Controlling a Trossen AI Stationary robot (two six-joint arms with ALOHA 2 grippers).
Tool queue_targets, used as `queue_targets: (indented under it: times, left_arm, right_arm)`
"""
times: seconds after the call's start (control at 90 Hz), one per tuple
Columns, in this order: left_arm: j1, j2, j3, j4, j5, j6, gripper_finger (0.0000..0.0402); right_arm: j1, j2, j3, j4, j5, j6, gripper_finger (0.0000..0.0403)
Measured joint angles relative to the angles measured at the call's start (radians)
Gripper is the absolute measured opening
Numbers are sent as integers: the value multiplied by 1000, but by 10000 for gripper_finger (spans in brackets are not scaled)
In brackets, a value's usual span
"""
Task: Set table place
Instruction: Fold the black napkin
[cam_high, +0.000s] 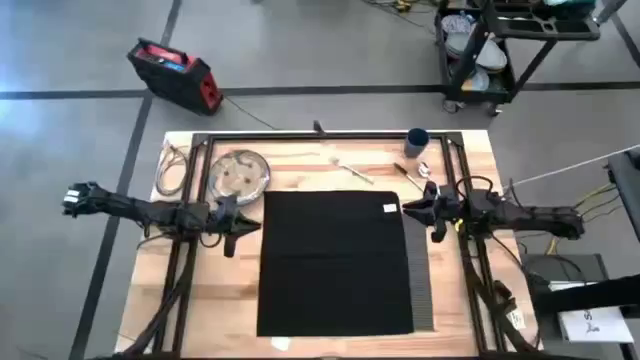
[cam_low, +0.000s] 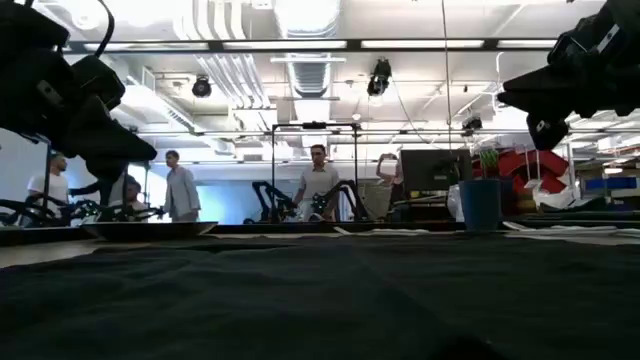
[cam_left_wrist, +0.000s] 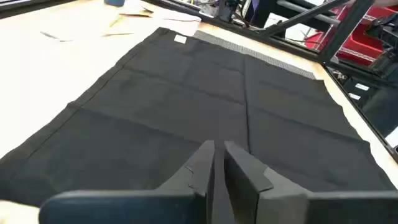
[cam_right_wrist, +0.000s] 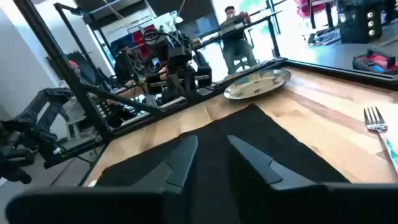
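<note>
While the black cloth napkin (cam_high: 335, 262) lies spread over the dark grey ribbed placemat (cam_high: 421, 272) mid-table, the round silvery plate (cam_high: 238, 173) sits nearest the left gripper (cam_high: 243, 226), jaws pressed together; the right gripper (cam_high: 414, 209) hovers slightly spread.

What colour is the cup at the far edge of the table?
Dark blue. The small round cup shows best in the high view, beside the cutlery.
</note>
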Motion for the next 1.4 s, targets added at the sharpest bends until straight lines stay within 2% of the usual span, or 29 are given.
queue_targets:
  times: [0.378, 0.978, 1.4]
  left_arm:
    - [0, 0, 0, 0, 0, 0, 20]
    - [0, 0, 0, 0, 0, 0, 20]
    - [0, 0, 0, 0, 0, 0, 20]
  right_arm:
    - [0, 0, 0, 0, 0, 0, 82]
    - [0, 0, 0, 0, 0, 0, 43]
    - [0, 0, 0, 0, 0, 0, 67]
